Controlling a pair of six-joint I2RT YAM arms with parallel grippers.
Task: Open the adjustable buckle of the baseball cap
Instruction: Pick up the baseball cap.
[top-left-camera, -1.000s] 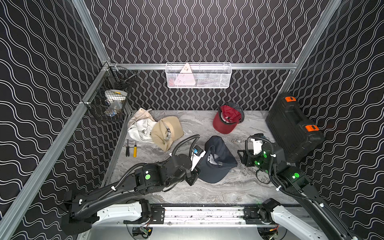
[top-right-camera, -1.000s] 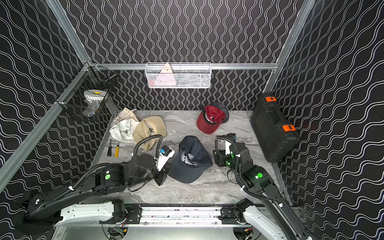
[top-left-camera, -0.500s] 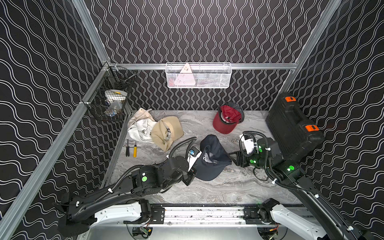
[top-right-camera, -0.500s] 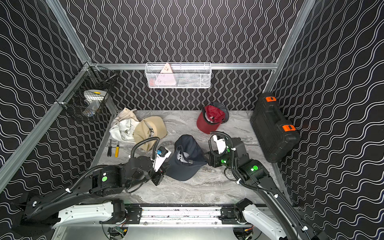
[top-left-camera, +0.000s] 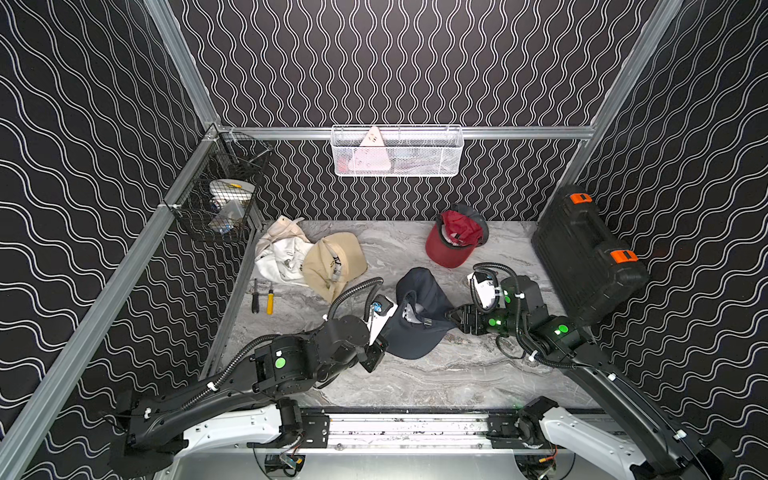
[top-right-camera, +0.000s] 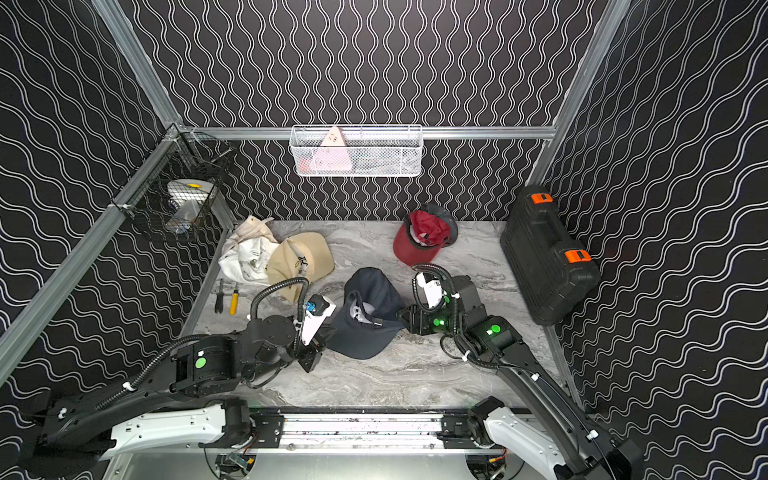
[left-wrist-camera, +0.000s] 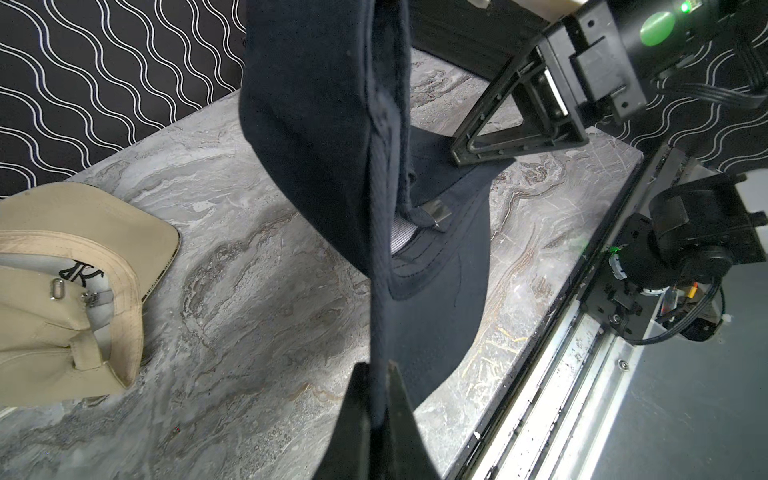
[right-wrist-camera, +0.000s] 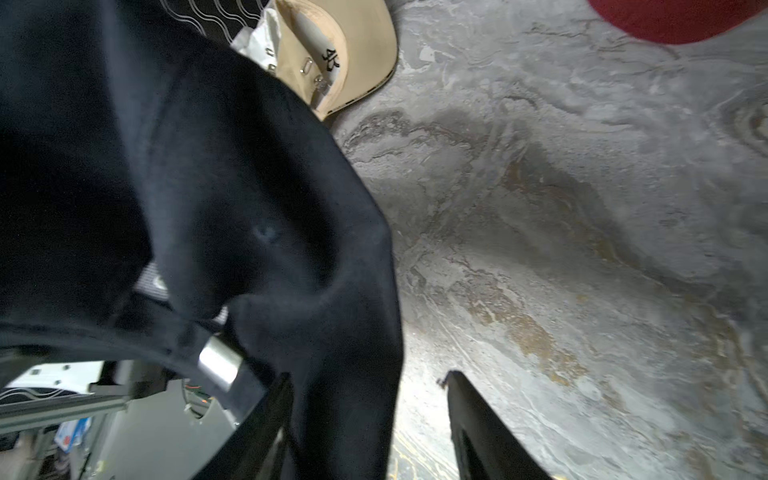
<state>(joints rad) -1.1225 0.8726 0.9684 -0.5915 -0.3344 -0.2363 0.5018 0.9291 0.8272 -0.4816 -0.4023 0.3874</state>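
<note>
The navy baseball cap (top-left-camera: 415, 299) (top-right-camera: 370, 299) lies upside down mid-table, partly lifted. My left gripper (left-wrist-camera: 376, 368) (top-left-camera: 384, 338) is shut on the cap's rim fabric at its left side. The silver buckle (right-wrist-camera: 218, 361) (left-wrist-camera: 436, 212) sits on the back strap, showing as a small glint (top-left-camera: 429, 322) in a top view. My right gripper (right-wrist-camera: 365, 378) (top-left-camera: 453, 318) is at the cap's right edge, its jaws apart. Cap fabric hangs between them against one finger (right-wrist-camera: 274, 399), and the other finger (right-wrist-camera: 465, 407) stands clear over the table.
A tan cap (top-left-camera: 332, 262) and a white cap (top-left-camera: 278, 253) lie at the back left, a red cap (top-left-camera: 451, 245) at the back. A black case (top-left-camera: 586, 253) leans at the right wall. Two screwdrivers (top-left-camera: 262, 296) lie by the left wall. Wire baskets (top-left-camera: 397, 151) (top-left-camera: 220, 203) hang on the walls.
My right gripper has moved left up to the cap's right edge. The left arm, still holding the cap, has drawn it slightly left and back.
</note>
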